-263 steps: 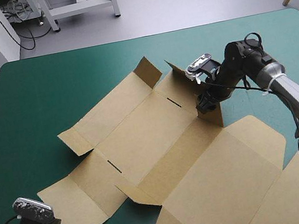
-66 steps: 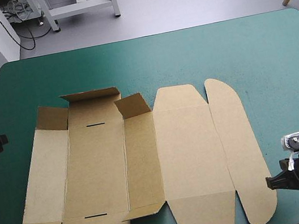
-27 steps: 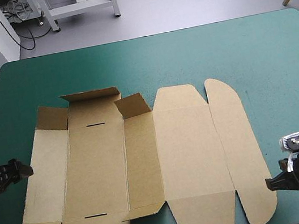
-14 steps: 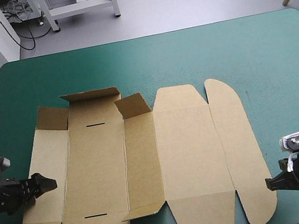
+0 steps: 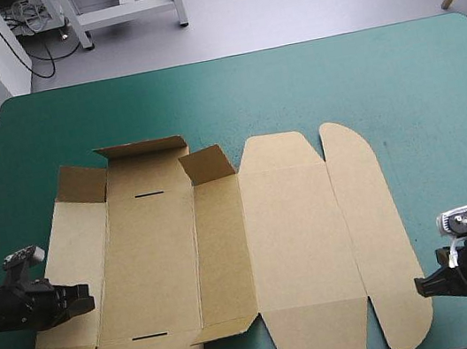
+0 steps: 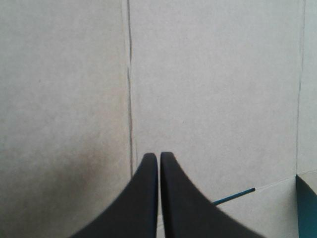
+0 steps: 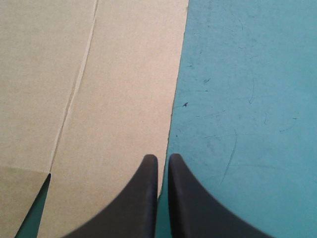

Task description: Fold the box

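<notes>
We see the left gripper [image 6: 158, 155] with its black fingers pressed together, holding nothing, over the left panel of the box [image 5: 290, 245], just beside a crease; we cannot tell whether the tips touch the board. The right gripper [image 7: 159, 157] is likewise closed and empty, its tips at the edge of the rounded right flap. The brown box lies spread flat on the teal-green cover [image 5: 415, 81], across the table's middle and left, with a few small far flaps tilted up.
</notes>
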